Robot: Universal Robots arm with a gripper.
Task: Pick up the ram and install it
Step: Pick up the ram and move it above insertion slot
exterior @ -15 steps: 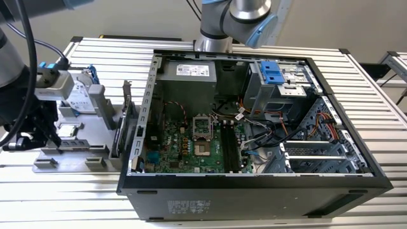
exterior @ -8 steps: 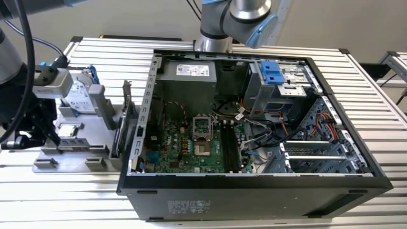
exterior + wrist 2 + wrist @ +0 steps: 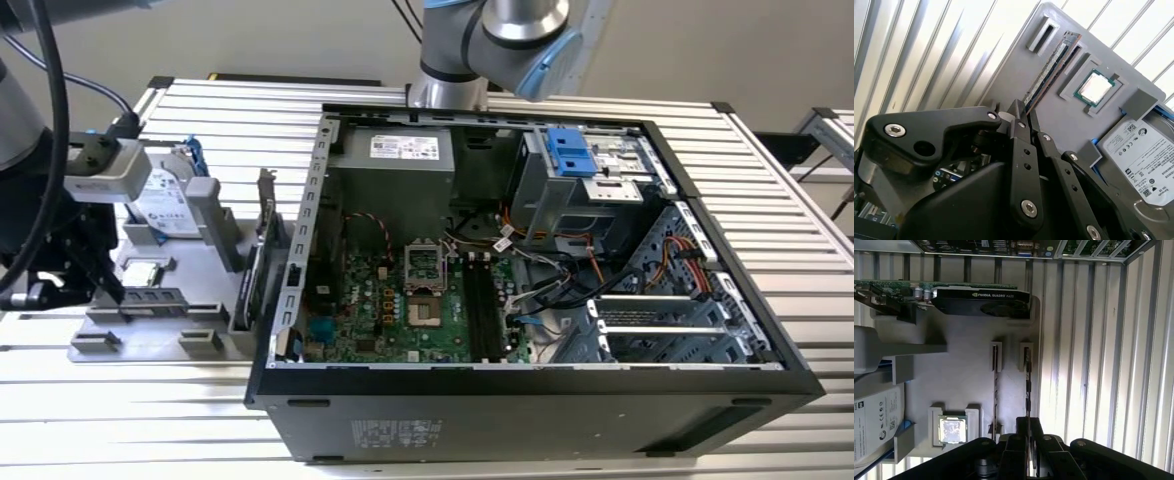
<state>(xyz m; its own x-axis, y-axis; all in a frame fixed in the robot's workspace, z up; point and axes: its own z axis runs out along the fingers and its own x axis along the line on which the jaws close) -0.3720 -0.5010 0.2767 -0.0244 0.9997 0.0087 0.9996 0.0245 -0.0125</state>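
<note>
Exterior view: an open computer case (image 3: 561, 400) is seen lying on a slatted metal table (image 3: 801, 200). A grey tray (image 3: 150, 335) is set just beside it, towards the exterior view's left, and the arm's dark wrist is positioned over that tray.
Ram stick: the ram stick (image 3: 1027, 385) (image 3: 1050, 67) is held in the gripper above the grey tray, with its far end clear of the raised slot blocks (image 3: 1026, 356). It is seen edge-on in the first wrist view and with its chips showing in the second wrist view.
Gripper: the gripper (image 3: 1028, 424) (image 3: 1024, 111) is pressed together on the near end of the ram stick, one finger on each flat face.
Tray neighbours: a processor chip (image 3: 1095, 87) is seated in a square pocket near the ram stick. A hard drive (image 3: 1146, 160) is stood beyond it. A dark expansion card (image 3: 981, 300) is held upright at the tray edge nearest the computer case.
Case interior: the motherboard (image 3: 400, 300) is exposed, with black memory slots (image 3: 483, 300) near its middle.
</note>
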